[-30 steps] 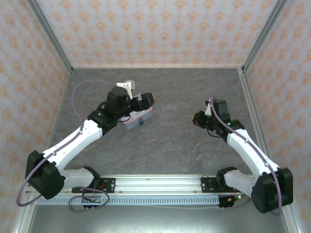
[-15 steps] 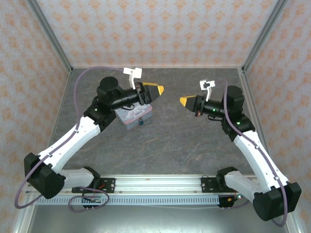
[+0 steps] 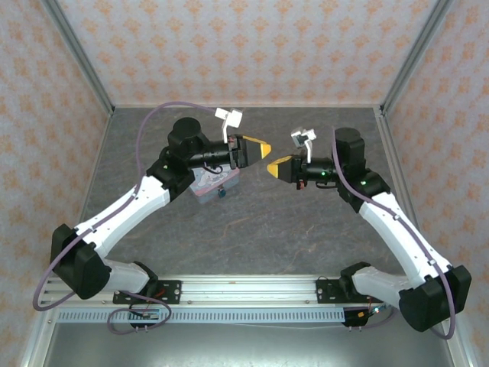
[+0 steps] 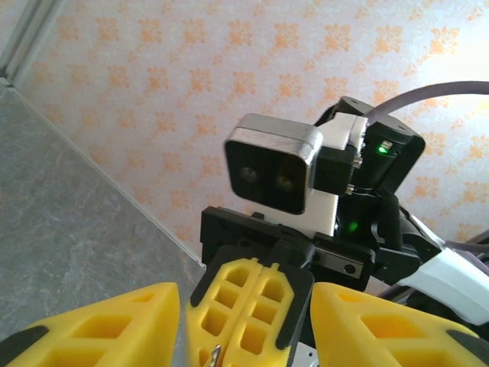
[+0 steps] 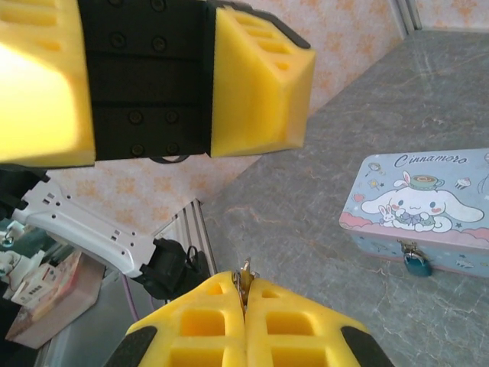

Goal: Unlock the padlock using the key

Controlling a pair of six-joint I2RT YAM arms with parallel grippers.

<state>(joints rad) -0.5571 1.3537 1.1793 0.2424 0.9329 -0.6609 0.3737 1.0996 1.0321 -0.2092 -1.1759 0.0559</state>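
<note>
You see the right gripper (image 5: 245,290) clenched on the key (image 5: 245,270), whose tip sticks out between its yellow fingers (image 5: 199,321). The left gripper (image 3: 258,147) is closing, its jaws about half open, and it faces the right one in the air. The padlock (image 5: 416,262) hangs at the 6 o'clock side of the tin box (image 5: 428,200), which lies on the table (image 3: 306,222) at 8 o'clock from the left gripper.

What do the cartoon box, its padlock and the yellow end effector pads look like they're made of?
The box looks like printed tin: glossy pastel artwork, crisp rim. The padlock seems teal-painted metal with a silvery shackle. The pads on the right end effector look like matte yellow foam or plastic, with moulded pockets.
</note>
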